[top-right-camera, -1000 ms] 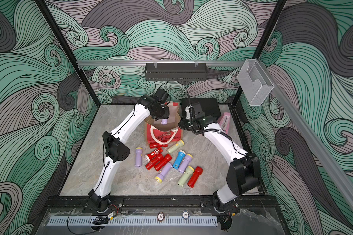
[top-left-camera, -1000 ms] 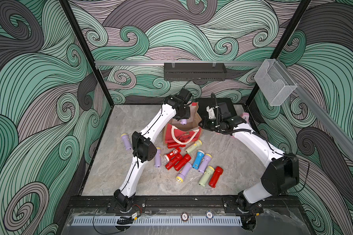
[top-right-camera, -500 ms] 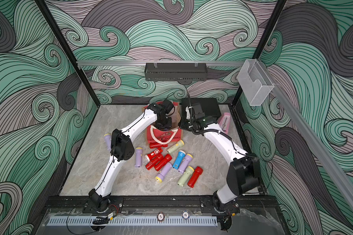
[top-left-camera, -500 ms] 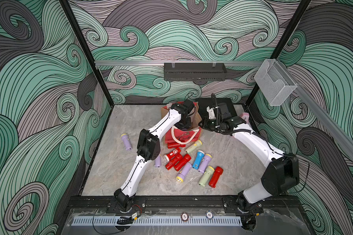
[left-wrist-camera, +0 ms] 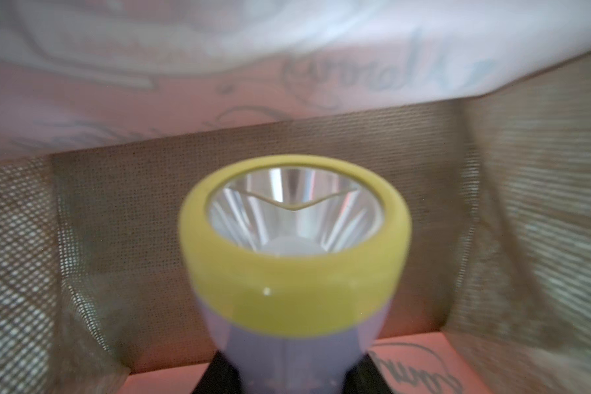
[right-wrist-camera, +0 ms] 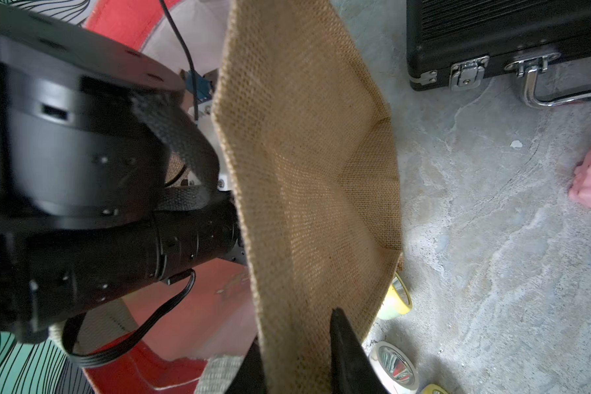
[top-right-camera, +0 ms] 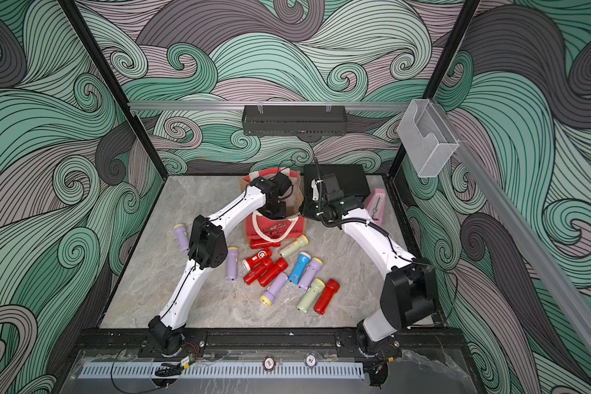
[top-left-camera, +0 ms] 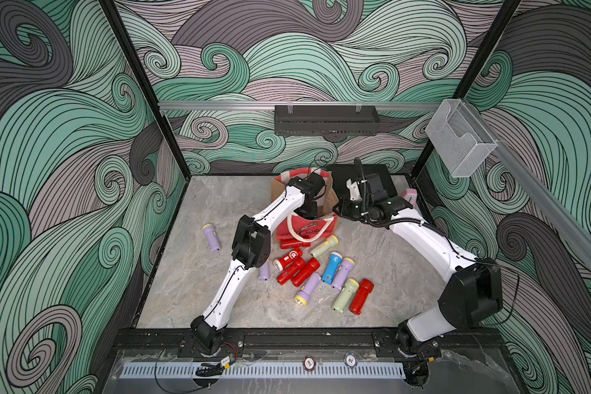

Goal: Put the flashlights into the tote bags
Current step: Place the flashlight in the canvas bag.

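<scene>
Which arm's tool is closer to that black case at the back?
Right. The right tool pinches the tote bag by its tan side wall, the side facing the black case. The left tool is down inside the bag, holding a lilac flashlight.

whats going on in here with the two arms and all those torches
The left claw is down inside the tote bag, gripping a lilac flashlight with a yellow rim. It has not let go yet. The right claw is shut on the bag's tan side panel, holding the bag open. About a dozen other flashlights lie on the marble table in front of the bag.
</scene>
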Robot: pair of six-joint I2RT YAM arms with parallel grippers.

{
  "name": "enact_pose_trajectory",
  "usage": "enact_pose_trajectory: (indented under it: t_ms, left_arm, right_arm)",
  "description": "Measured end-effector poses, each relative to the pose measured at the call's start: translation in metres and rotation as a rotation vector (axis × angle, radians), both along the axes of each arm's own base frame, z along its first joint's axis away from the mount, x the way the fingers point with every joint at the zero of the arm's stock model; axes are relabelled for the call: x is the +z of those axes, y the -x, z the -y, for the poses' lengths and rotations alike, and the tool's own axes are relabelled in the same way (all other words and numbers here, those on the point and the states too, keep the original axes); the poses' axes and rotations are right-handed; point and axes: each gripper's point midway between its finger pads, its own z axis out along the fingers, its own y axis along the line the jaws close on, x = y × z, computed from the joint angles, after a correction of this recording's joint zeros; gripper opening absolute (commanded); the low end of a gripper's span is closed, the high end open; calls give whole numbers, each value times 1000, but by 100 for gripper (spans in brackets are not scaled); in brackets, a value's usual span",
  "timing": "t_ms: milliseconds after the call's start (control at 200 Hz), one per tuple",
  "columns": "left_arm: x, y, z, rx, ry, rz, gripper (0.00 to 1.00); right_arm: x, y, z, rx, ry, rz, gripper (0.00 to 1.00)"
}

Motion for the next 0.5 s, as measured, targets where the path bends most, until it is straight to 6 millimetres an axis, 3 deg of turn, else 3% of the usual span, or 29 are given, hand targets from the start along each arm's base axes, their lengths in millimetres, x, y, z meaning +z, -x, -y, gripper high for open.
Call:
enact_pose_trajectory:
  t_ms: [120, 310, 370, 500]
  left_arm:
    - [-5, -4, -13, 19, -12, -13, 0]
    - [-6, -9, -18, 34, -9, -10, 4]
    - [-7, -8, -17, 37, -8, -12, 11]
    - [-8, -8, -17, 37, -9, -13, 39]
  right_arm:
    - [0, 0, 0, 1, -1, 2, 22]
    - [1, 0, 0, 1, -2, 6, 24]
    - [1, 0, 0, 0, -2, 6, 24]
    - [1, -1, 0, -1, -3, 8, 26]
